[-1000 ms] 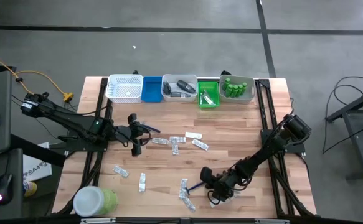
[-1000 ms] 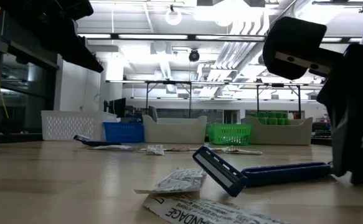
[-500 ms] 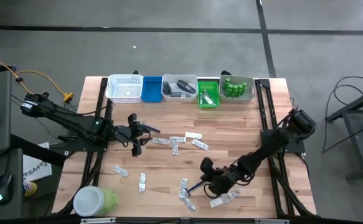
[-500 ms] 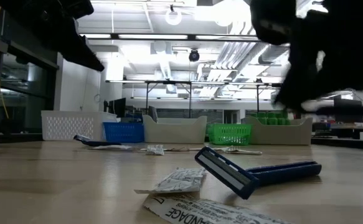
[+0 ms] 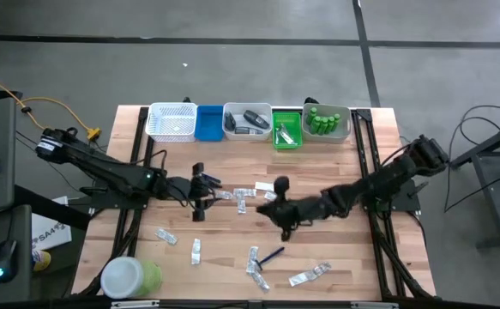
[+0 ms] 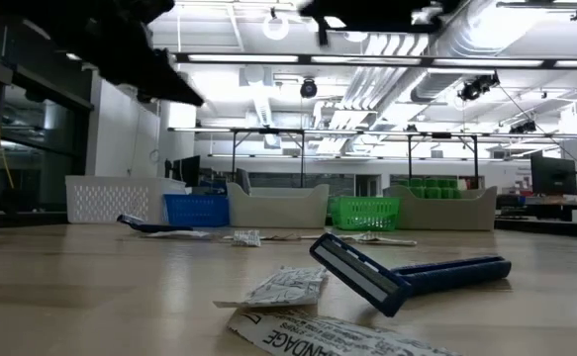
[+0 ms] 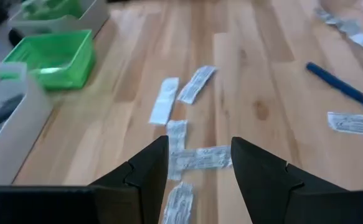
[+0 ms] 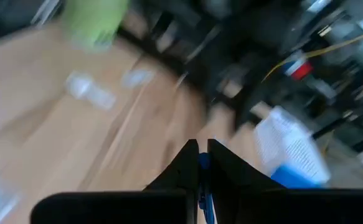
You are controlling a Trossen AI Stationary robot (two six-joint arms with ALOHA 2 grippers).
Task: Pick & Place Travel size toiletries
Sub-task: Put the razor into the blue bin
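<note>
the left jaws are hanging released, empty and well above the counter [image 5: 335, 163], likely waiting to meet the right jaws. the right jaws are clenched over mid-counter; a thin blue sliver is showing between them, though i cannot tell what it is. a blue razor [image 5: 272, 256] is lying free toward 6 o'clock, beside more sachets [image 5: 255, 264]. the trays [image 5: 248, 106] are lining the 12 o'clock edge, with bare wood leading up to them, but both arms are crowding the middle.
</note>
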